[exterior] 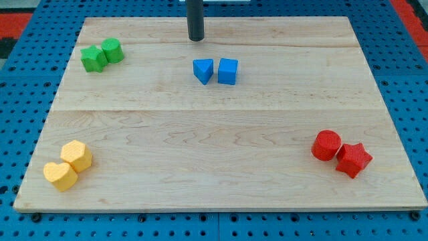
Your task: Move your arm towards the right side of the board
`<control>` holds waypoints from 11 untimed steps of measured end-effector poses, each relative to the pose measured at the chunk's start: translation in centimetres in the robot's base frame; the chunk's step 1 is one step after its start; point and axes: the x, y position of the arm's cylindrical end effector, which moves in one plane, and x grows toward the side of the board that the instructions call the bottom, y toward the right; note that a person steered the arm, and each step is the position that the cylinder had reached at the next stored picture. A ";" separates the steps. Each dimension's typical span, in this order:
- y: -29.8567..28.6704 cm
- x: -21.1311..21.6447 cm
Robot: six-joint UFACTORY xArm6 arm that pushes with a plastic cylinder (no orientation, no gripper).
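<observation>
Nearest the view's bottom, two yellow blocks sit at the left: a yellow heart [60, 176] touching a yellow hexagonal block [77, 155]. At the bottom right, a red cylinder [326, 144] touches a red star [353, 160]. Further up, near the centre, a blue triangular block [203, 69] stands just beside a blue cube [227, 70]. At the top left, two green blocks [93, 58] [112, 50] touch one another. The rod's tip [195, 39] rests on the wooden board [214, 134] near its top edge, just above the blue pair, touching no block and holding nothing. The board's right side lies well apart from the tip, toward the view's right.
</observation>
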 end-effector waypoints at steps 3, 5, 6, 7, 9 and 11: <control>0.4 0.0; 0.1 0.0; 0.0 0.0; 0.0 0.0; -0.2 0.0; 0.6 0.0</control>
